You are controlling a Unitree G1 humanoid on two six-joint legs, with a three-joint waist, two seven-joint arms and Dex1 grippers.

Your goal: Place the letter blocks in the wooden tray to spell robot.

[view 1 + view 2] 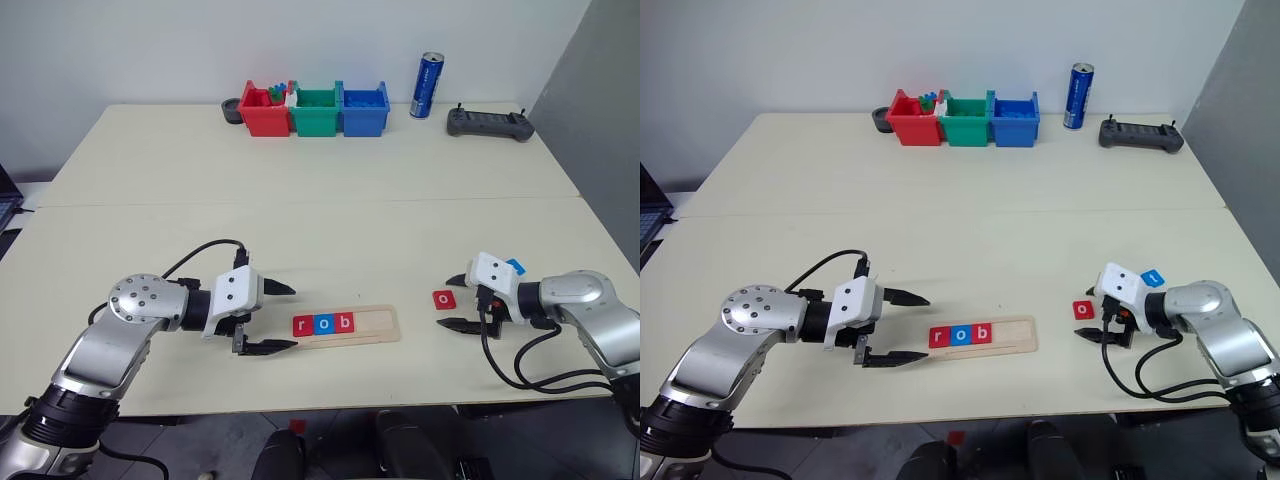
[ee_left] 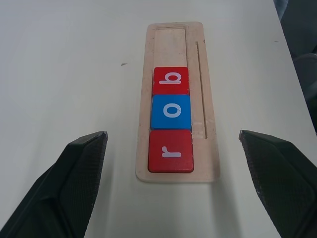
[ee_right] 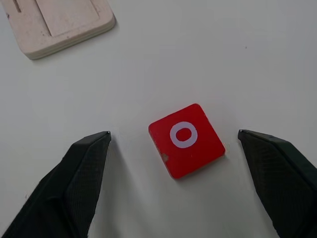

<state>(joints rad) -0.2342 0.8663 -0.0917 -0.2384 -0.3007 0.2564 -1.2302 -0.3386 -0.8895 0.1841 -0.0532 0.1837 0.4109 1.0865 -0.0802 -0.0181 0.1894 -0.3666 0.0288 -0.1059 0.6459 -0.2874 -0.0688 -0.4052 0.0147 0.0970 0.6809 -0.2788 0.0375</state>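
The wooden tray [image 1: 345,326] lies flat on the pale table [image 1: 320,190], and everything else sits around it. 3 letter blocks rest in its groove, filling the end nearer the left gripper [image 1: 272,317]: a red r [image 1: 304,325], a blue o [image 1: 324,324] and a red b [image 1: 343,322], edge to edge. The tray's other end is bare. The left gripper hovers just beside the r end, jaws spread wide, holding nothing. Well apart from the tray's bare end lies a red o block [image 3: 186,140] flat on the table. The right gripper [image 1: 459,302] sits over it, jaws wide on either side, not touching. A blue block [image 1: 514,266] shows just beyond that gripper's wrist, farther from the tray.
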